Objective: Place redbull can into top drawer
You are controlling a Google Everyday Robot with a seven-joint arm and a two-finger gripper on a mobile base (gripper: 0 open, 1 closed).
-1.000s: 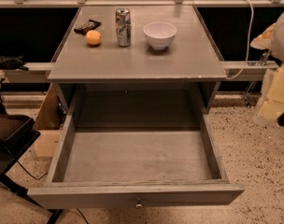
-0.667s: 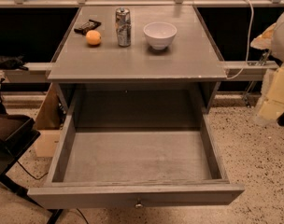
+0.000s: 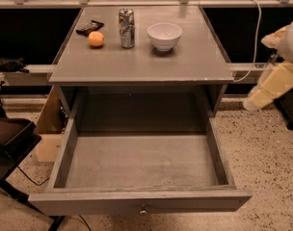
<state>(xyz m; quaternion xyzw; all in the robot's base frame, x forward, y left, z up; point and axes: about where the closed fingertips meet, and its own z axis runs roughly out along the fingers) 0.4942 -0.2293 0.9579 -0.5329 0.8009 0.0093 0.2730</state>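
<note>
The redbull can (image 3: 126, 28) stands upright near the middle of the grey tabletop (image 3: 137, 64), between an orange fruit (image 3: 96, 39) and a white bowl (image 3: 164, 35). The top drawer (image 3: 141, 207) is pulled fully out below the tabletop, with nothing inside and a small knob at its front. My cream arm hangs at the right edge of the view, beside the table. Its lower end, with the gripper (image 3: 252, 101), is to the right of the cabinet, far from the can and holding nothing.
A small dark object (image 3: 89, 27) lies behind the orange fruit. A black chair or tray (image 3: 9, 138) stands at the left, by a cardboard box (image 3: 49, 129). A white cable (image 3: 256, 37) hangs along the table's right side. The floor is speckled.
The arm at the right has swung its lower end leftward, toward the table. The can, fruit, bowl and drawer have not moved.
</note>
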